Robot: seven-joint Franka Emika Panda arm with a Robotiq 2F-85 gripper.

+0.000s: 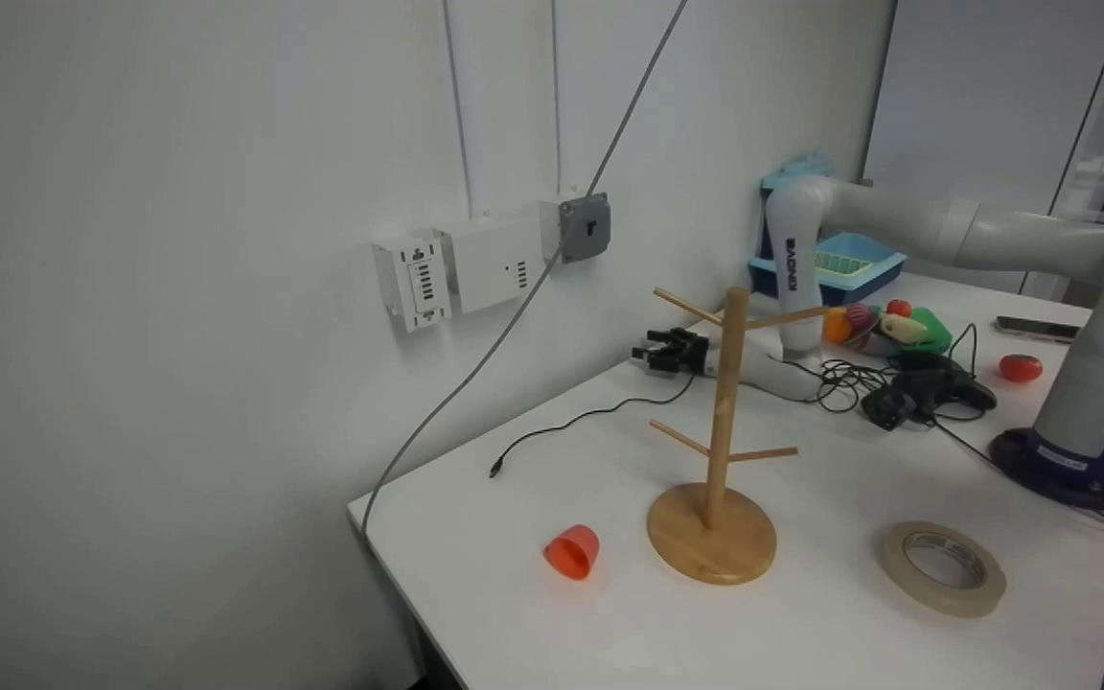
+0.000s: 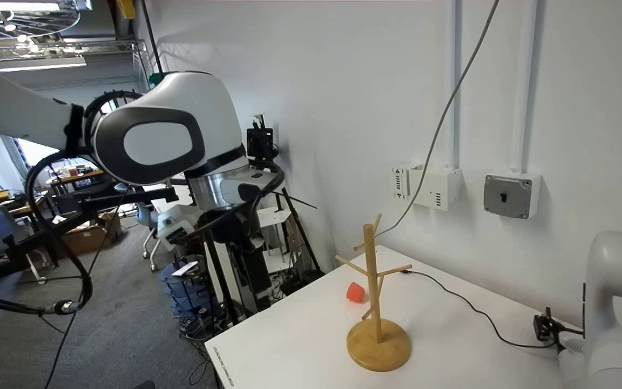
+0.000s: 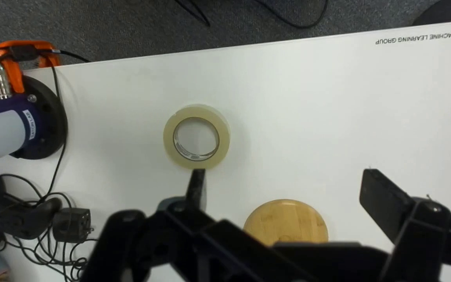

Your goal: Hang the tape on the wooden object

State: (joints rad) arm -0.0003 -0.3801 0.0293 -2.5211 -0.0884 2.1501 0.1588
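Observation:
The tape (image 1: 956, 604) is a pale beige ring lying flat on the white table, beside the wooden stand (image 1: 726, 393). The stand is upright, with a round base, a post and several angled pegs; it also shows in an exterior view (image 2: 371, 281). No tape is on its pegs. In the wrist view, the tape (image 3: 224, 137) lies above and left of the stand's base (image 3: 288, 221), which my gripper partly covers. My gripper (image 3: 284, 172) is open and empty, fingers wide apart, above the table. It shows dark under the arm in an exterior view (image 2: 249, 265).
An orange-red cup (image 1: 573, 551) lies on its side near the stand. A grey Kinova arm (image 1: 1084, 383) stands behind the tape. Black cables and a controller (image 1: 931, 393), toy food (image 1: 902, 329) and a blue bin (image 1: 844, 278) lie farther back. A wall borders the table.

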